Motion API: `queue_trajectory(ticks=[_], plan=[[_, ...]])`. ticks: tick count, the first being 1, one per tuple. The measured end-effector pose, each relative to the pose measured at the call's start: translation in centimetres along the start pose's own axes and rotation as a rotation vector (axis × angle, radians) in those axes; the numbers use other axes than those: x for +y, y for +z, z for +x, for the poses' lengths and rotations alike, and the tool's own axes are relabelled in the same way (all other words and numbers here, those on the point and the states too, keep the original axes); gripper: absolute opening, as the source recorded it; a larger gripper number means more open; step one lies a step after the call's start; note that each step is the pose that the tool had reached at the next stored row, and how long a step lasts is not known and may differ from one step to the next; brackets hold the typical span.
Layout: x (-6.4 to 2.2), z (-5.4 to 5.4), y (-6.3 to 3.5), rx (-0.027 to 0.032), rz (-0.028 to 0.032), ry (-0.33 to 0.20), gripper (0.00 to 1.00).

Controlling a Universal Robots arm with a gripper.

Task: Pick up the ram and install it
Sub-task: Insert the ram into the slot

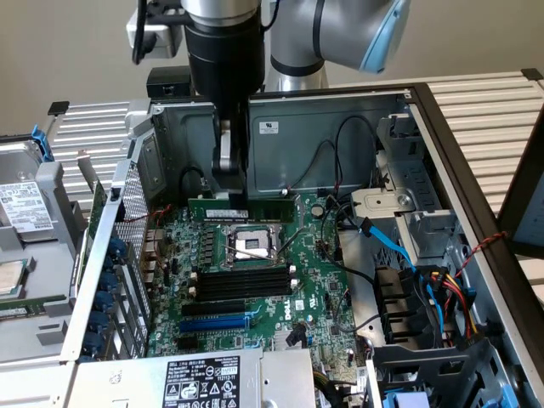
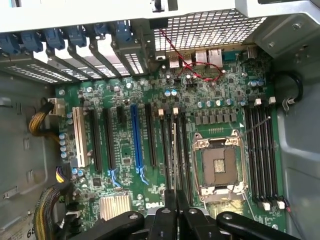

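Surface: a slatted metal table (image 1: 484,110) carries an open computer case (image 1: 340,127), with its motherboard (image 1: 314,280) facing up.

Exterior view, arm: the arm reaches down into the case from above, at the far end of the board.

Exterior view, gripper: the gripper (image 1: 229,191) is clamped on the ram (image 1: 255,206), gripping it near the middle of its length.

Exterior view, ram: the green stick lies level, just beyond the CPU socket (image 1: 252,246). From here I cannot tell whether it touches the board.

Exterior view, near slots: the four black memory slots (image 1: 242,283) on the near side of the socket stand bare, white clips at their ends. The blue slot (image 1: 217,323) lies nearer still.

Wrist view, fingers: the black fingertips (image 2: 164,216) sit close together, leaving only a thin gap between them.

Wrist view, board: almost the whole board is in sight, so the gripper looks to be well above it.

Wrist view, far slots: the second bank of slots (image 2: 261,150), on the other side of the socket, also looks bare.

Progress: the pick-up appears done, since the stick is in the grip. The install is not, as no slot holds the stick yet.
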State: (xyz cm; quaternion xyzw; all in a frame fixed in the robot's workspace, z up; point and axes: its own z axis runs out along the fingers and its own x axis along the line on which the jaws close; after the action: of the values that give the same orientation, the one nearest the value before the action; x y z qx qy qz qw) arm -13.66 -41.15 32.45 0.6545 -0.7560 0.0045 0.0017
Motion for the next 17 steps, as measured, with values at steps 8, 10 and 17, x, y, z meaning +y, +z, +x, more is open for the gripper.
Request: queue_trajectory(ticks=[8,10,17], plan=[[1.59,0.2,1.45,0.0001,0.0000,-0.001,0.12],[1.48,0.1,1.81,0.0001,0.0000,-0.006,0.12],[1.39,0.1,2.76,-0.0001,0.0012,-0.082,0.12]])
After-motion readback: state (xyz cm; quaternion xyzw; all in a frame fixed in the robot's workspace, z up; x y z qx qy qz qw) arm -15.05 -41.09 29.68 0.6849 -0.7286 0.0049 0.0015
